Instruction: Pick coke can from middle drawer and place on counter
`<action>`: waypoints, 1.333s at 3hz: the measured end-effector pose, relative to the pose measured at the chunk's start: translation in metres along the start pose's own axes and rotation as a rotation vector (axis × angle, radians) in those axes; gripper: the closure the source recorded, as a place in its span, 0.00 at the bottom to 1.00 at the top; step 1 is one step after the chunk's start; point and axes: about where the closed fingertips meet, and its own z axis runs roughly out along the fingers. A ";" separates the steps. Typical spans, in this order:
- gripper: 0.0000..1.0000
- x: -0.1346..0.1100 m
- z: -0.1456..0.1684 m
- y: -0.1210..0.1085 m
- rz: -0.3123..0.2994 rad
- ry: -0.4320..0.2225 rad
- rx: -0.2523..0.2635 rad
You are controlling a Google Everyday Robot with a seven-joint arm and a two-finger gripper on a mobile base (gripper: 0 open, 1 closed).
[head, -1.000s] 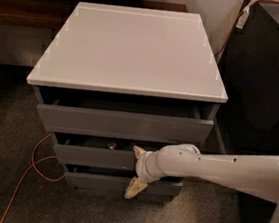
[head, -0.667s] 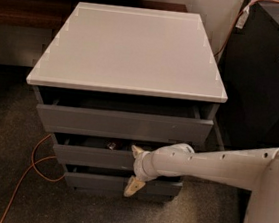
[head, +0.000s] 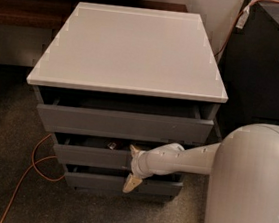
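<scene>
Spanning middle drawer [head: 91, 156] front, two fingers [head: 130, 184] spread wide, holding nothing; one coke can [head: 111, 144] inside; three drawers [head: 123, 123] total.

The robot's arm [head: 187, 159] is a smooth off-white tube, ending on the left in a bulbous wrist [head: 146, 163] of stacked rounded rings in the same colour. The gripper [head: 129, 168], at the front of the middle drawer [head: 91, 156], has two short cream-tan, wedge-shaped fingers [head: 131, 184], spread apart. At near right, a large rounded pale-grey shell [head: 251, 191] fills the corner.
</scene>
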 end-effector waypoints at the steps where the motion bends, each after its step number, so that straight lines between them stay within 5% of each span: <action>1: 0.00 0.003 0.014 -0.008 0.000 0.000 0.009; 4: 0.03 0.026 0.034 -0.046 0.066 -0.010 0.057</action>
